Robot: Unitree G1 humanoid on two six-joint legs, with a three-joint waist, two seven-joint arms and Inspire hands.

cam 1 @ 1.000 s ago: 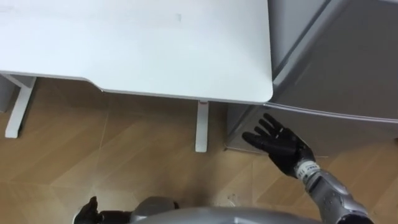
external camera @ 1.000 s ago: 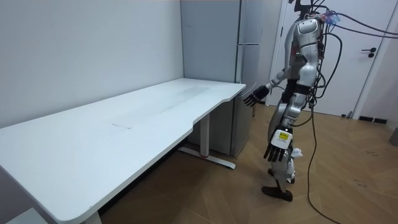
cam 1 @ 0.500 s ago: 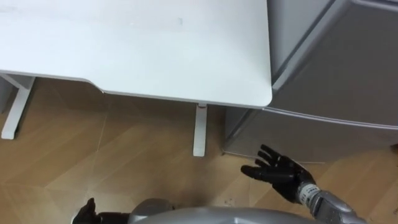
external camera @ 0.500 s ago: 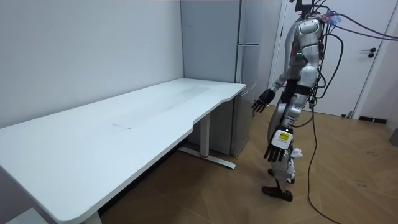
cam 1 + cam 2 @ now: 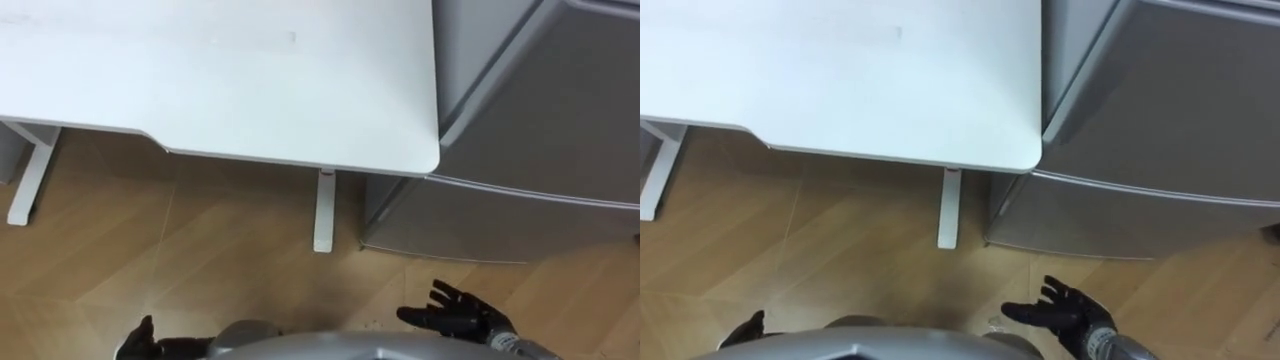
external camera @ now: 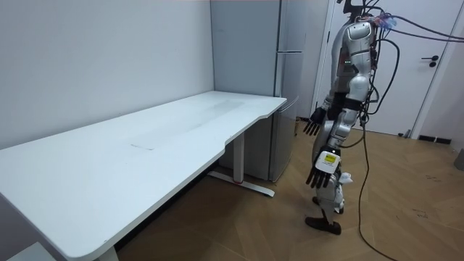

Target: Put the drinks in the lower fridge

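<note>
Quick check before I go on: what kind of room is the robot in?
Likely an office-style room rather than a fitted kitchen. A long white desk runs along a bare wall, a tall grey fridge stands alone at the desk's end, and the wood floor is parquet.

A long white worktop (image 6: 145, 145) with a curved front edge stands on white legs (image 5: 323, 210) along a plain pale grey wall (image 6: 94, 65). Its far end is just beside a tall grey two-door fridge (image 6: 290, 94) in the corner. The floor (image 6: 406, 217) is light brown wood laid in a herringbone pattern, and at the room view's right a white door (image 6: 446, 94) with a dark lever handle (image 6: 433, 61) stands shut in even indoor light.
</note>
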